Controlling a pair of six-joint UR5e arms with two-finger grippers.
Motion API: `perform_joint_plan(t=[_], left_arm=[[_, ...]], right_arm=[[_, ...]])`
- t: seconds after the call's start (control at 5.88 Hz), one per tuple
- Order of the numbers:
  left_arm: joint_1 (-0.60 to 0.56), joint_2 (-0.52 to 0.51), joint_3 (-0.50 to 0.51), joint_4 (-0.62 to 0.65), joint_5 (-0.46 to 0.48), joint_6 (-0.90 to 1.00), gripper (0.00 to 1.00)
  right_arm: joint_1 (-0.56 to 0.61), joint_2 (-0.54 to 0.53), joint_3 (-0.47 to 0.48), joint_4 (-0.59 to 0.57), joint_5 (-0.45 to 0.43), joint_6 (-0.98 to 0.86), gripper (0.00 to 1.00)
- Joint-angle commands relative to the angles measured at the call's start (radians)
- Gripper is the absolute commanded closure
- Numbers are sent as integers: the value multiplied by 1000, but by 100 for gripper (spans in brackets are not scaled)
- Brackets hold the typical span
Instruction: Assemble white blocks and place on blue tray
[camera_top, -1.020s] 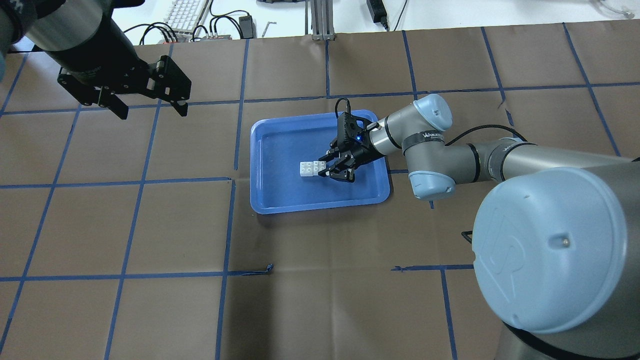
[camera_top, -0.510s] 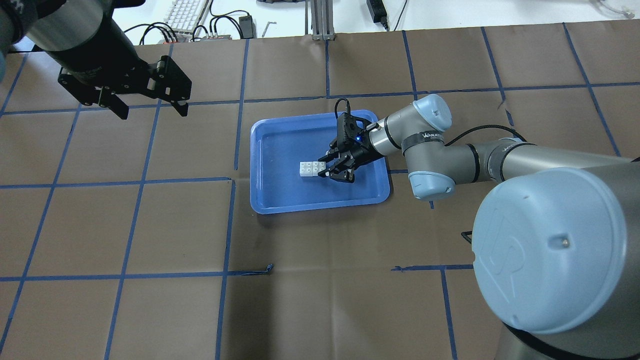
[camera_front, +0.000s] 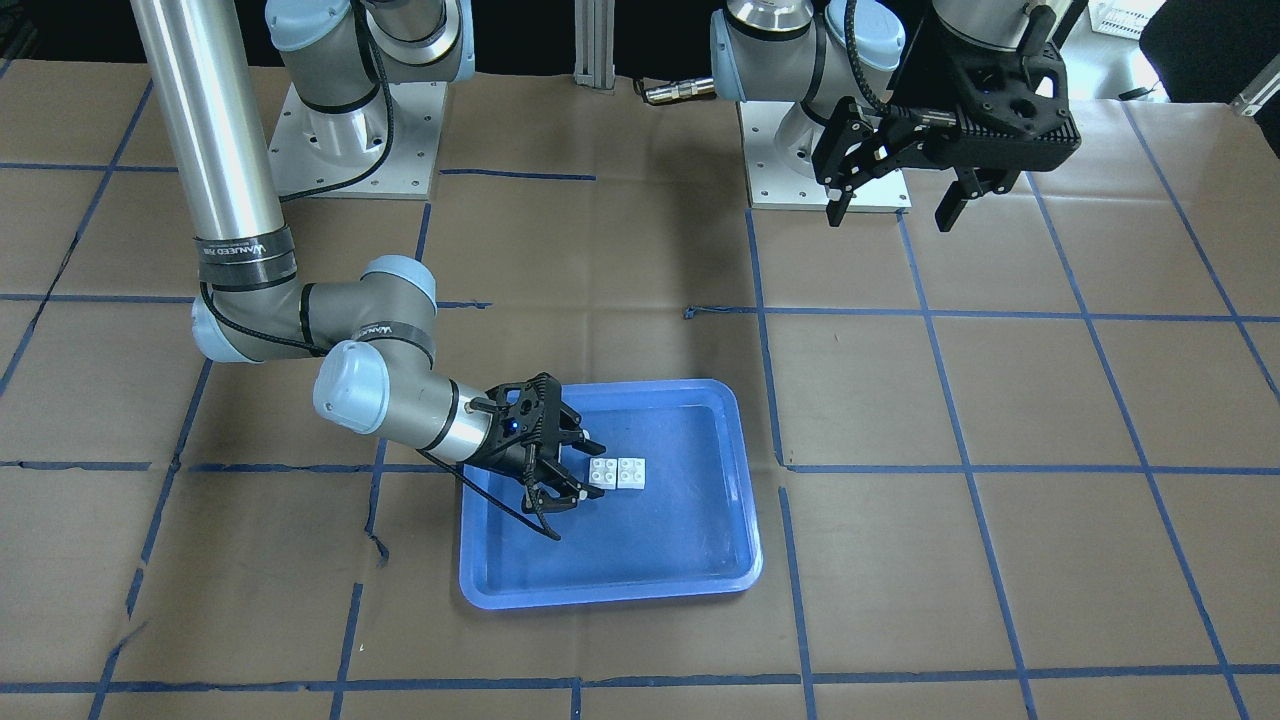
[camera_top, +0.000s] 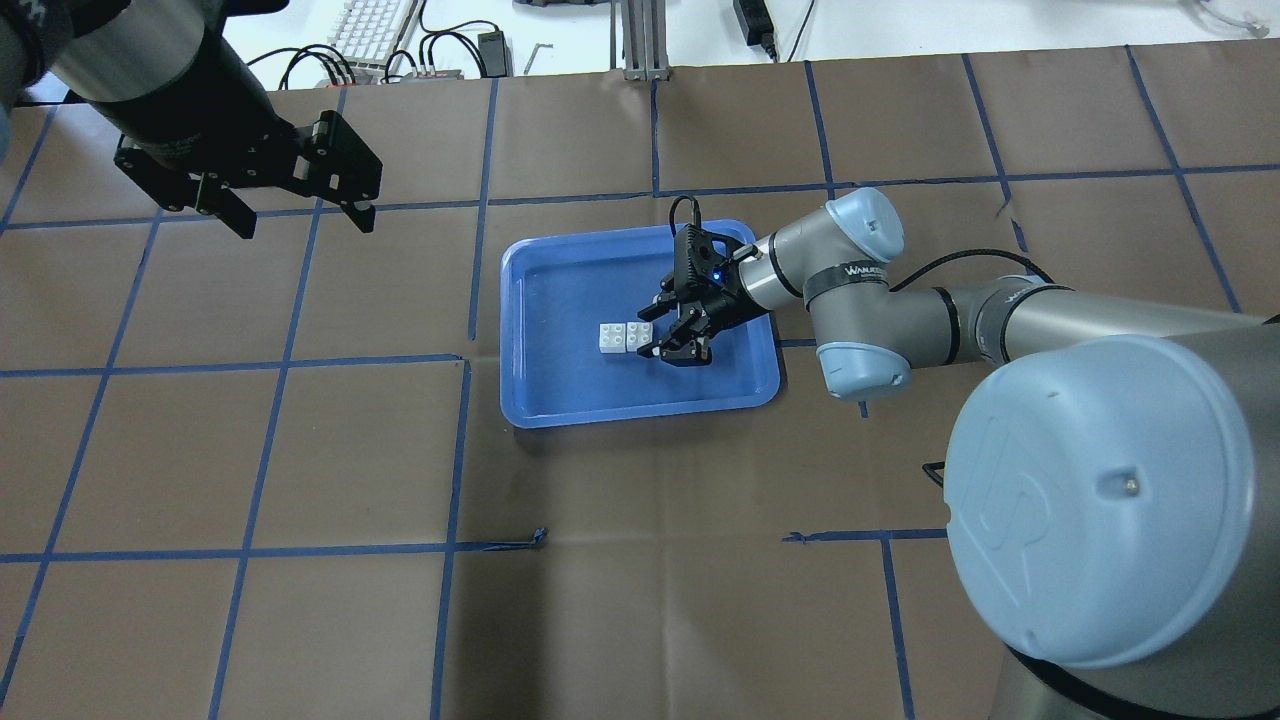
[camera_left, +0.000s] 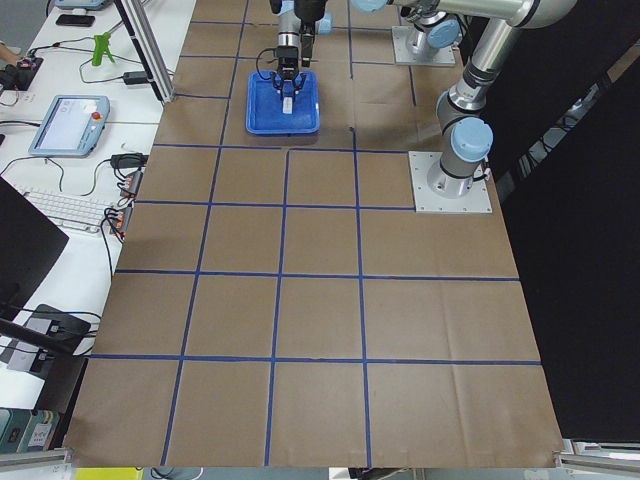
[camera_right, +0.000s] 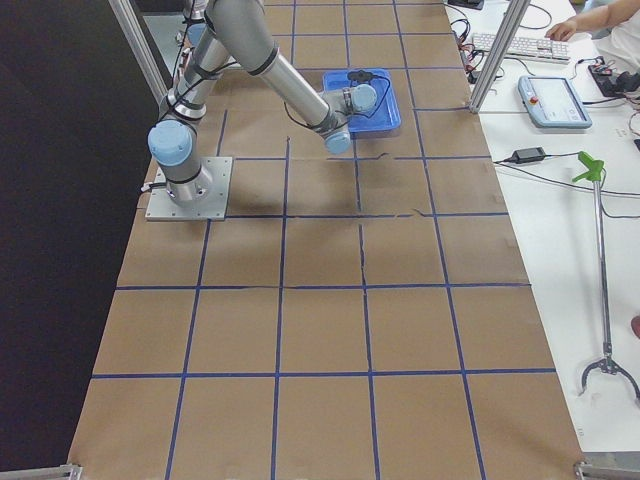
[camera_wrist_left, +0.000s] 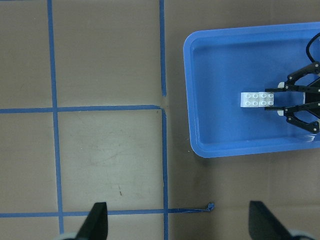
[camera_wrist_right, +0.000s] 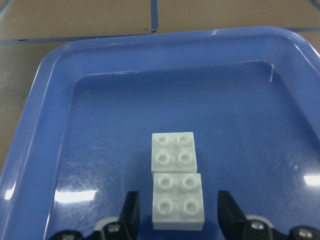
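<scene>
Two white blocks (camera_top: 620, 337) lie studs up, side by side and touching, on the floor of the blue tray (camera_top: 640, 416). My right gripper (camera_top: 652, 332) is open at their right end. In the right wrist view its fingers (camera_wrist_right: 131, 212) stand either side of the near block (camera_wrist_right: 178, 200) with a gap on each side. The blocks also show in the front view (camera_front: 617, 472) and the left wrist view (camera_wrist_left: 257, 99). My left gripper (camera_top: 305, 225) is open and empty, held high over the table's far left, away from the tray.
The tray (camera_front: 610, 596) sits on brown paper marked with blue tape lines (camera_top: 470, 280). A keyboard (camera_top: 370, 25) and cables lie beyond the table's far edge. The arm bases (camera_front: 355, 150) stand on the robot's side of the table.
My right gripper has opened a little wider. The blocks and the left arm have not moved.
</scene>
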Motion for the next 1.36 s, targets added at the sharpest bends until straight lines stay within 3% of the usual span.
perform_joint_plan(t=[0.0,0.17,0.34,0.51,0.85,1.02,1.19], left_arm=[[0,0,-1,0,0,0,0],[0,0,0,1,0,0,0],[0,0,-1,1,0,0,0],[0,0,-1,1,0,0,0],[-2,0,-1,0,0,0,0],[-2,0,-1,0,0,0,0],[-2,0,-1,0,0,0,0]], right_arm=[[0,-1,0,0,0,1,25],[-1,-6,-5,9,-14,3,1],[-1,-18,-12,12,-31,65,0],[-3,-67,-18,17,-117,152,0],[-3,-182,-17,29,-307,561,0],[-4,-225,-28,24,-434,641,0],[-12,-266,-44,77,-501,668,0]])
